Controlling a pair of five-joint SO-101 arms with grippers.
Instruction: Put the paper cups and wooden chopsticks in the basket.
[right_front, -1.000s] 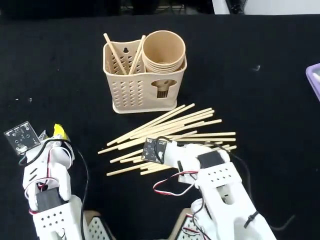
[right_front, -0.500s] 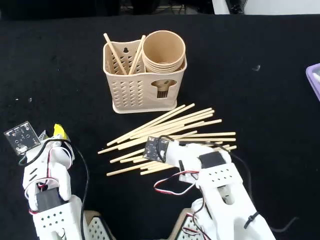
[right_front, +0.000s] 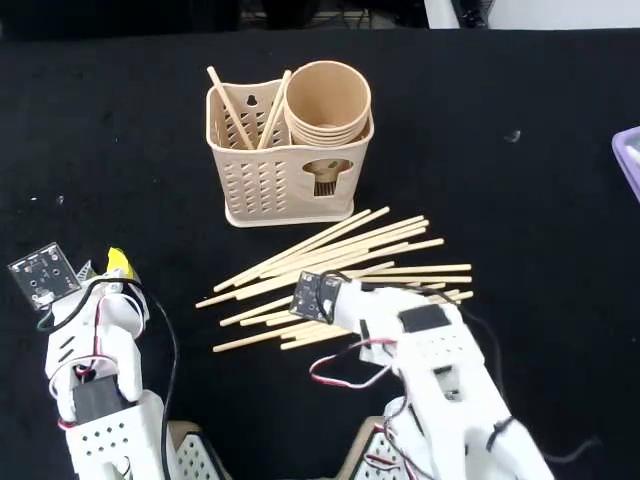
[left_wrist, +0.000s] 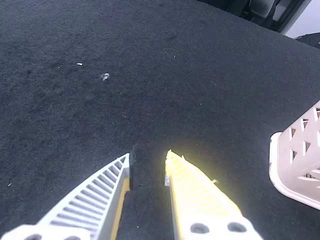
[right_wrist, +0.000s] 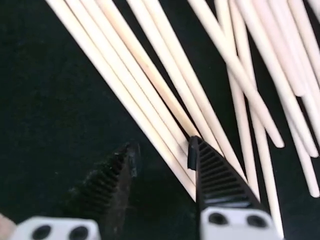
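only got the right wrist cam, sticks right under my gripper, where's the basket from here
Observer: In the high view the basket stands just beyond the loose chopsticks, on the side away from both arms.
Operator: anything in it yet
Observer: A stack of paper cups fills one compartment and two chopsticks lean in the other.
Operator: what's the left arm doing
Observer: The left gripper is open over bare table, off to the side of the pile and holding nothing.
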